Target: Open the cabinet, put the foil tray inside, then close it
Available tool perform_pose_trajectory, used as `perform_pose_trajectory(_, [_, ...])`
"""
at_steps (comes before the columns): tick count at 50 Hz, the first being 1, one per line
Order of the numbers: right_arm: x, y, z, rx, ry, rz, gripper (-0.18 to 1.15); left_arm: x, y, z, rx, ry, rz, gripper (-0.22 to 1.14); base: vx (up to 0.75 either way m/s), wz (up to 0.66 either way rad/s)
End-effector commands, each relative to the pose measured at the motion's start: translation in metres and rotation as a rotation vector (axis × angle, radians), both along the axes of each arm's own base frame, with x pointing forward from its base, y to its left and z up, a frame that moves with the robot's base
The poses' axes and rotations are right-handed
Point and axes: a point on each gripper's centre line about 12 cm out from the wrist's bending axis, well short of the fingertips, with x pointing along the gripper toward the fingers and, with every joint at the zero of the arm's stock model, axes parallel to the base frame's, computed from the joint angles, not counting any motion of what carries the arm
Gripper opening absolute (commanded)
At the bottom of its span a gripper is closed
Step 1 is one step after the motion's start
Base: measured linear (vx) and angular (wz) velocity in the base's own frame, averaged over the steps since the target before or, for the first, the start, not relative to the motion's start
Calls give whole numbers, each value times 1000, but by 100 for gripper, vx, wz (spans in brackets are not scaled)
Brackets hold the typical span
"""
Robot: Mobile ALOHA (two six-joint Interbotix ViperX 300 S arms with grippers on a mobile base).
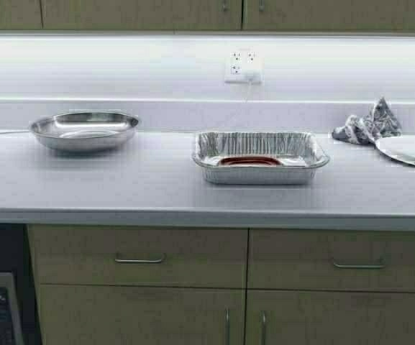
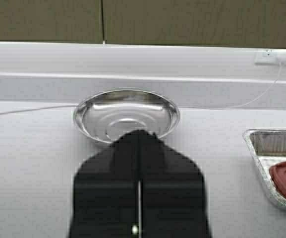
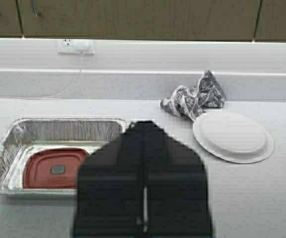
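Note:
The foil tray point(image 1: 259, 143) stands on the white counter point(image 1: 157, 180), right of the middle, with a red lid point(image 1: 250, 161) lying in it. The cabinet point(image 1: 142, 14) runs along the top, both doors shut, and only its lower edge shows. My left gripper point(image 2: 139, 133) is shut and empty, held back from the counter and facing the steel bowl point(image 2: 125, 114). My right gripper point(image 3: 143, 124) is shut and empty, held back between the foil tray point(image 3: 58, 130) and the white plate point(image 3: 232, 136). Neither gripper shows in the high view.
The steel bowl point(image 1: 85, 129) sits at the counter's left. The white plate point(image 1: 412, 149) and a crumpled patterned cloth point(image 1: 369, 123) lie at the right. A wall outlet point(image 1: 243, 66) with a plugged-in cord is behind the tray. Base drawers point(image 1: 139, 255) are below the counter.

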Motion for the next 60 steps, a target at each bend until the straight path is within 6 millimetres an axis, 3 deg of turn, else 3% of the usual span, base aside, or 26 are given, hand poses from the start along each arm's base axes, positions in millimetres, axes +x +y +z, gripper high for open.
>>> perform_pose_trajectory(1, [0,0,11,-3,-23,2,5,2,0,7,1,-20,-1,3,32,-2])
perform_pose_trajectory(34, [0,4,12,17,-30,17,7,-4,-6,7,-5,-43,-29,5,27,-6])
perform_pose_trajectory(38, [-1,18,11,40,-26,91,24,-6,-25,5,40,-46,-130,23,19,-8])
perform_pose_trajectory(45, [-9,57,7,32,-11,287,99,-17,-70,-3,62,-21,-361,94,15,-1])
perform_pose_trajectory(47, [-11,68,9,43,-19,341,112,-19,-81,-5,51,-8,-415,110,13,2])
perform_pose_trajectory(49, [-12,78,11,57,-25,388,111,-19,-92,-8,53,8,-462,111,12,2])
perform_pose_trajectory(52, [-11,91,13,88,-40,441,100,-15,-104,-13,50,30,-504,102,11,4])
perform_pose_trajectory(60, [10,117,12,136,-19,487,101,5,-132,-17,25,33,-563,101,7,4])
